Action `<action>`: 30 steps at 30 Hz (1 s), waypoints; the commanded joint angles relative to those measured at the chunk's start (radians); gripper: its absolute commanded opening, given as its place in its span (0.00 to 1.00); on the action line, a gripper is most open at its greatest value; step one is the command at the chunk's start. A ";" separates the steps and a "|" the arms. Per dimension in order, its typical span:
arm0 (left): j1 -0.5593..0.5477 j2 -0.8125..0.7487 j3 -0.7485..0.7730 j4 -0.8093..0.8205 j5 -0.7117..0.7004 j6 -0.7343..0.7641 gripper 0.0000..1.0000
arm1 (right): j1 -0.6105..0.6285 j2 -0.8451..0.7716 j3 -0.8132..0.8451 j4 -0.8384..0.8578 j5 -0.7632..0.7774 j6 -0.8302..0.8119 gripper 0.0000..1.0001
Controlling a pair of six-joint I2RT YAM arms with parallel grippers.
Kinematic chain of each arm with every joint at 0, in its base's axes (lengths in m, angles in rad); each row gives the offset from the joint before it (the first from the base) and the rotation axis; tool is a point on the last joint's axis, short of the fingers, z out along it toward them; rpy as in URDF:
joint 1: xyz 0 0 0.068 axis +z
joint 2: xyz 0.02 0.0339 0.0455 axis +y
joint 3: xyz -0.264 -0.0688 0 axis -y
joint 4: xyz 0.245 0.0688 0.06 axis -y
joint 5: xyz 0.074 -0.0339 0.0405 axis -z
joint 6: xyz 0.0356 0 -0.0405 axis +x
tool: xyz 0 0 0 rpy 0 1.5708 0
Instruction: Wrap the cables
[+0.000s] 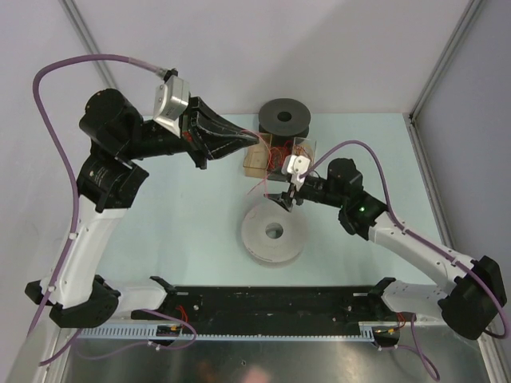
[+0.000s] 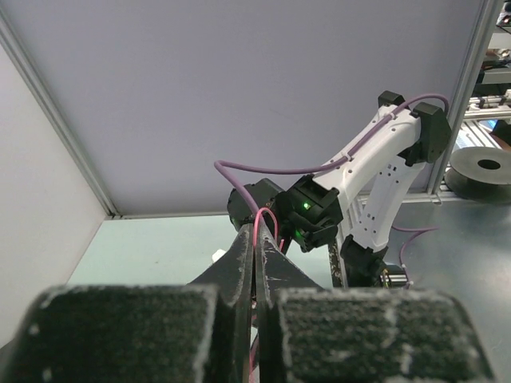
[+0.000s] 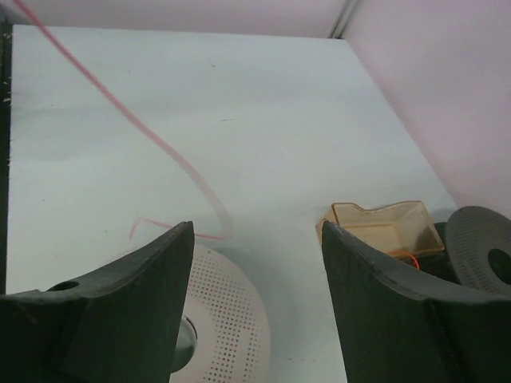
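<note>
A thin pink cable (image 3: 160, 144) hangs slack in the air from my left gripper down toward the white perforated spool (image 3: 227, 319). My left gripper (image 2: 257, 239) is shut on the cable, and a small loop of the cable (image 2: 257, 219) stands up from between its tips. In the top view the left gripper (image 1: 243, 142) hangs beside the clear box. My right gripper (image 3: 257, 239) is open just above the white spool (image 1: 273, 231), with its jaws wide apart and nothing between them. The cable passes behind its left finger (image 3: 172, 255).
A clear amber box (image 1: 279, 155) holding red wire sits between the two grippers. A black spool (image 1: 285, 118) stands behind it. White walls and metal frame posts close in the table at the back and sides. A black rail (image 1: 271, 307) lies along the near edge.
</note>
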 commanded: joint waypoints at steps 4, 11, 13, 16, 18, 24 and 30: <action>-0.007 -0.034 -0.021 0.037 0.023 -0.020 0.00 | 0.047 -0.129 -0.026 -0.078 -0.052 -0.088 0.77; -0.008 -0.030 -0.030 0.053 0.049 -0.047 0.00 | 0.115 -0.138 -0.032 -0.031 -0.123 0.015 0.97; -0.009 -0.033 -0.036 0.055 0.051 -0.044 0.00 | 0.145 -0.139 -0.032 -0.057 -0.164 0.038 0.98; -0.009 -0.034 -0.040 0.058 0.053 -0.043 0.00 | 0.186 -0.134 -0.032 -0.085 -0.194 0.048 0.99; -0.009 -0.033 -0.043 0.061 0.055 -0.045 0.00 | 0.195 -0.123 -0.032 -0.075 -0.201 0.058 0.97; -0.010 -0.046 -0.056 0.067 0.029 -0.030 0.00 | 0.173 -0.096 -0.032 -0.086 -0.180 0.069 0.49; -0.011 -0.071 -0.090 0.072 -0.004 -0.016 0.00 | 0.129 -0.107 -0.033 -0.154 -0.233 0.104 0.67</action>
